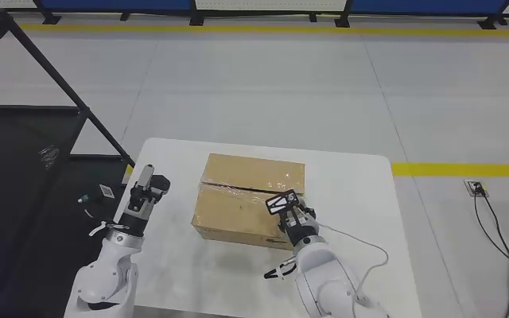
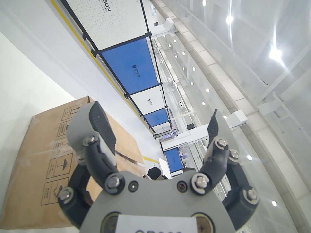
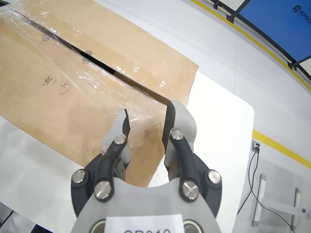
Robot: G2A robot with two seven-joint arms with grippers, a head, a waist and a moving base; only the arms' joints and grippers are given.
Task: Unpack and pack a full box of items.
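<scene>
Spread open, the left hand [image 2: 155, 109] tilts up beside the taped box [image 1: 250, 199] on the white surface [image 1: 358, 238]; the right hand [image 3: 148, 107], also apart, hangs over its split seam [image 3: 97, 61].

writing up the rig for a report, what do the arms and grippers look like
The left arm and right arm are glossy white and rounded. The left gripper and right gripper match: grey plate, black links, silver screws, black ribbed pads, white label. A thin white cable trails off the right arm.
</scene>
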